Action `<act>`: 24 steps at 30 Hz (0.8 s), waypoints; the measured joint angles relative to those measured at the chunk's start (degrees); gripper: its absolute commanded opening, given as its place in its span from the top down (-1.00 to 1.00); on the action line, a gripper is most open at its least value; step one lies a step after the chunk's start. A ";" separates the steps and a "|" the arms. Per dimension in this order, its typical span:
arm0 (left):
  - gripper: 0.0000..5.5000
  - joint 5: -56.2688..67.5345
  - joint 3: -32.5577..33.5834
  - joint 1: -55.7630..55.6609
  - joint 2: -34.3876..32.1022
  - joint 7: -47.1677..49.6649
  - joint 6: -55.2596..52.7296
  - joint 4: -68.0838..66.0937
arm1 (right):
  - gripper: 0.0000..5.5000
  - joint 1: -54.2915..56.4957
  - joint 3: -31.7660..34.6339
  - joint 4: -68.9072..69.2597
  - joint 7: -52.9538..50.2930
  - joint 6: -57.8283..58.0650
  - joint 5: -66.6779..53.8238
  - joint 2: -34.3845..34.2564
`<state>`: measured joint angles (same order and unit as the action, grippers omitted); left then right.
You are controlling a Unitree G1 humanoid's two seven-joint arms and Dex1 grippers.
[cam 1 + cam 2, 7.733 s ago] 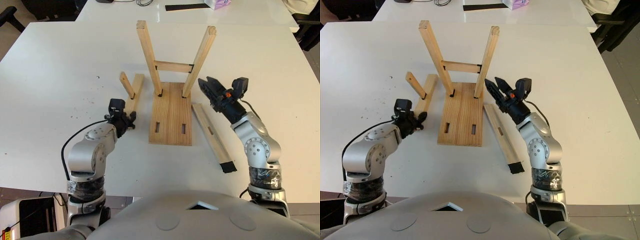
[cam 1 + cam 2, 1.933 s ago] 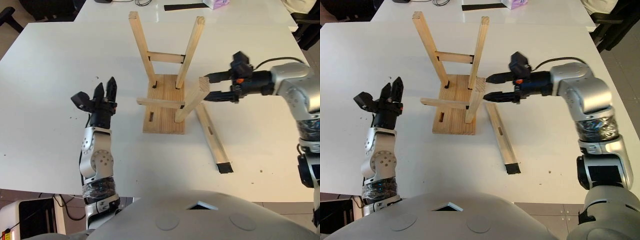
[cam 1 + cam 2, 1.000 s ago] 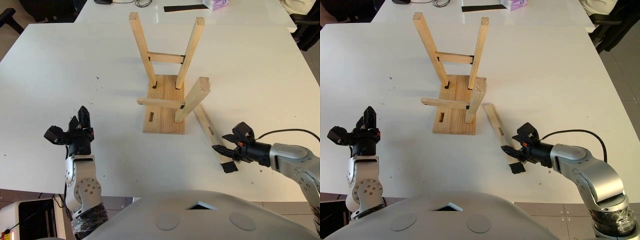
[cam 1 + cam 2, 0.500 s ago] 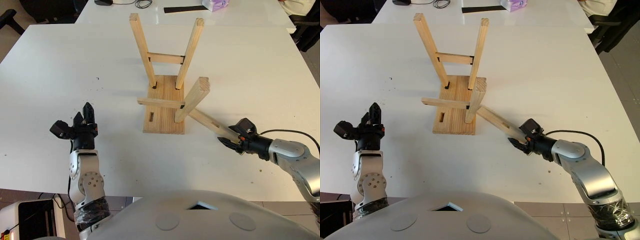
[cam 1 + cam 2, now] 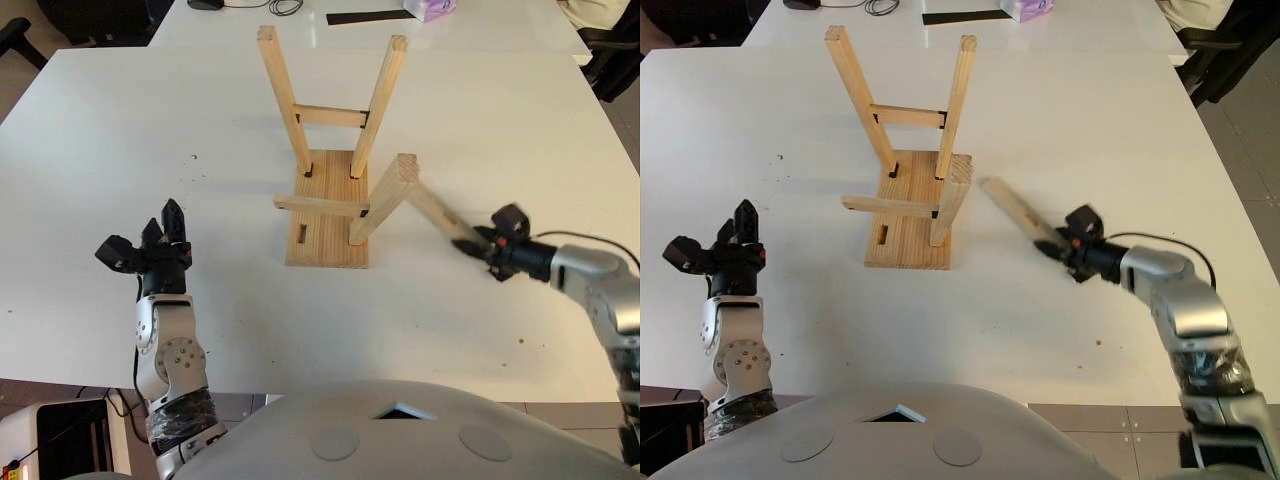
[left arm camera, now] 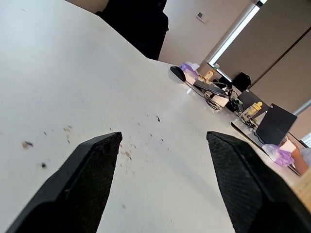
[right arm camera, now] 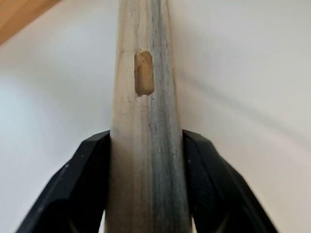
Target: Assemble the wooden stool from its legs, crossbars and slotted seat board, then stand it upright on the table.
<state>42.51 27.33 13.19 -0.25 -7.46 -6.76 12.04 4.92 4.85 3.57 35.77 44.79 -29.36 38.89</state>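
Observation:
The slotted seat board [image 5: 330,235] lies flat mid-table. Two legs [image 5: 283,100] joined by a crossbar [image 5: 330,115] stand in its far slots. A third leg [image 5: 385,198] leans at its near right corner with a crossbar [image 5: 318,206] sticking out to the left. My right gripper [image 5: 490,245] is shut on one end of the fourth leg [image 5: 440,215], held off the table; its free end points at the third leg's top. The right wrist view shows that leg [image 7: 146,121] and its mortise between the black fingers [image 7: 90,179]. My left gripper [image 5: 150,245] is open over the table's near left.
Dark specks [image 5: 195,155] dot the table's left side. A second table behind carries a black strip [image 5: 365,17], cables and a purple item [image 5: 432,8]. A dark chair [image 5: 615,60] stands at the far right corner.
My right gripper has come down, gripped the fourth leg's end and moved away from me to the right; the leg now is held low beside the third leg. The left gripper rose and moved to the left.

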 measured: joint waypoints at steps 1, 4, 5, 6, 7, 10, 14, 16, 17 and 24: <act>-0.19 0.37 0.43 -0.62 -0.34 0.00 -0.01 0.00 | 0.25 3.50 2.34 -1.99 -1.73 1.51 -2.83 -1.85; -0.19 1.99 2.06 -4.07 -2.58 0.09 -0.10 0.00 | 0.25 17.08 12.55 -8.64 -9.73 4.68 -15.68 -9.12; -0.19 2.75 2.61 -5.78 -3.51 0.17 -0.16 -0.01 | 0.25 21.17 15.80 -9.76 -12.22 4.60 -20.56 -11.56; -0.19 3.60 3.03 -7.44 -4.26 0.26 -0.20 0.00 | 0.25 24.28 18.14 -9.99 -13.95 4.33 -25.47 -13.71; -0.19 4.16 3.31 -8.85 -4.88 0.28 -0.22 0.04 | 0.25 26.83 19.70 -9.87 -15.16 3.85 -29.94 -15.60; -0.19 6.28 3.89 -12.13 -6.04 0.34 -0.43 0.25 | 0.25 32.76 22.91 -8.32 -18.36 2.13 -43.14 -20.50; -0.19 8.55 3.91 -13.80 -6.07 1.03 -1.05 1.89 | 0.25 43.99 25.79 -5.97 -22.42 -2.34 -59.15 -23.58; -0.19 9.40 3.90 -14.07 -6.02 1.52 -1.17 2.90 | 0.25 51.92 27.34 -5.14 -23.66 -5.43 -67.50 -24.48; -0.19 9.67 3.89 -14.21 -6.01 1.78 -1.22 3.34 | 0.25 54.35 27.77 -4.93 -23.93 -6.26 -69.92 -24.93; -0.19 15.72 1.63 -20.20 -8.72 6.66 -5.19 14.84 | 0.25 72.89 32.44 -0.27 -25.64 -5.44 -83.20 -31.70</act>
<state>58.22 28.95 -7.01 -8.97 -0.80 -11.95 26.87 77.81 37.29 3.29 10.13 39.35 -112.55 7.19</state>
